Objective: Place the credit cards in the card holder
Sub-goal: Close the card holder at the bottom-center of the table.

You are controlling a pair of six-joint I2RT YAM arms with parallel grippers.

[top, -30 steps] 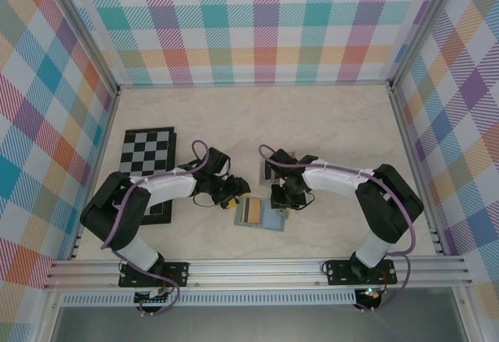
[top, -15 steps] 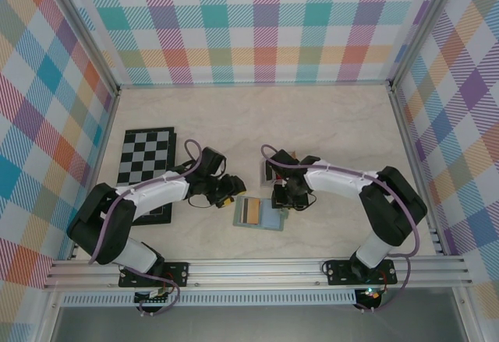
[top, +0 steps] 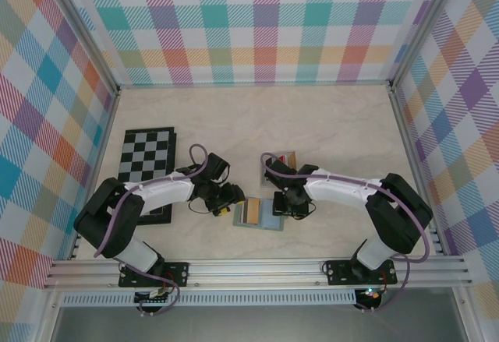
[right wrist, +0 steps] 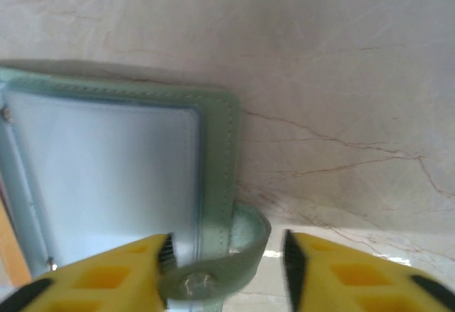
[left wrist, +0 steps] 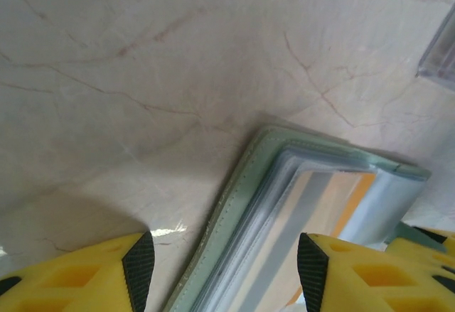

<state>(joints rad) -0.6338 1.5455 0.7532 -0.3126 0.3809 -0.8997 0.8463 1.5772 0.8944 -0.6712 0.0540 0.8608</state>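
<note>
Card holder [right wrist: 121, 163] is soft, sage-green, edge-stitched, rectangular, glossy-clear inside.

Bright, even light from overhead; the marble table [top: 327, 124] shows faint glare (up close the yellow fingertips [left wrist: 78, 273] blur, shadows soft).

chessboard [top: 146, 155], marbled table [top: 312, 120], perhaps clear tray [left wrist: 442, 55]

Lab robot cell, aluminium frame [top: 257, 268], plaid-printed walls [top: 257, 22], marble-look tabletop [top: 327, 116]
</note>
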